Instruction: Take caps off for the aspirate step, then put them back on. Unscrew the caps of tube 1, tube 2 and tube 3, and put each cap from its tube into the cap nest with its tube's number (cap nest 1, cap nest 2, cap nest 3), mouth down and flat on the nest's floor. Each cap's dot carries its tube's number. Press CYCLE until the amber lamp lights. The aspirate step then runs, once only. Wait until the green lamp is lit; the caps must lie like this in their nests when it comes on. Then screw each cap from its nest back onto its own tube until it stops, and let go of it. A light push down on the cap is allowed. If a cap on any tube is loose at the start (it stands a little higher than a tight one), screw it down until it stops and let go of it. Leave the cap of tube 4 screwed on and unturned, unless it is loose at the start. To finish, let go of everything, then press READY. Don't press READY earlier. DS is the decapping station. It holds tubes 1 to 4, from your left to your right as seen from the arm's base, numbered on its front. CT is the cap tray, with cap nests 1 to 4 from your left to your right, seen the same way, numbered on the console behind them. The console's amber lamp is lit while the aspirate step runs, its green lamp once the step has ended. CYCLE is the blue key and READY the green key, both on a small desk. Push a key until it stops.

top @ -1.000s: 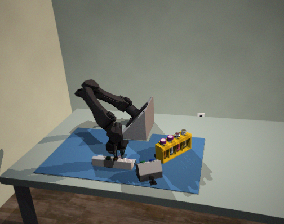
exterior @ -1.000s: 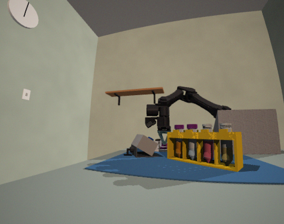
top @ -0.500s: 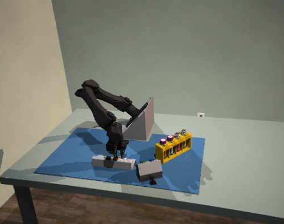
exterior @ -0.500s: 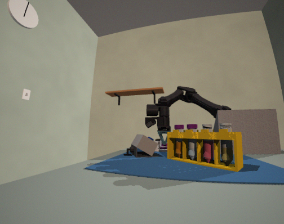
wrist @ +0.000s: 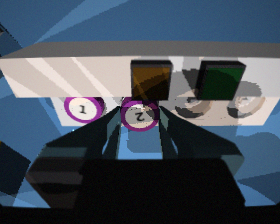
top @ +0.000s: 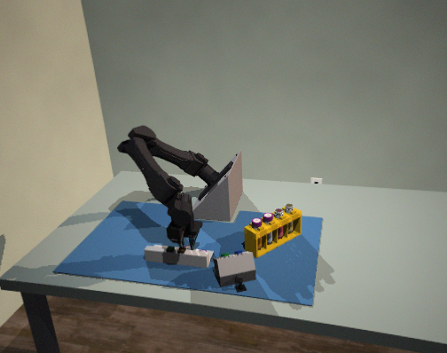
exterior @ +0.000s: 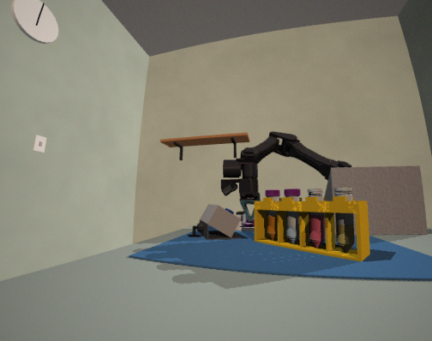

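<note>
tool (wrist: 139, 131) clamped on cap 2 (wrist: 139, 114), over cap tray (wrist: 58, 107), cap 1 (wrist: 83, 108) beside

Room was pretty plain: grey-green wall (top: 277, 80) on one side, cream wall (exterior: 280, 98) on another with a wooden shelf (exterior: 205, 140) on brackets. Round clock (exterior: 35, 20) hung up high, and the floor (top: 121, 328) was dark wood planks.

My arm (top: 159, 161) folds up at the elbow and drops steeply to the wrist. My pincer (wrist: 139, 131) points straight down, its fingers clamped on cap 2 (wrist: 139, 114).
</note>
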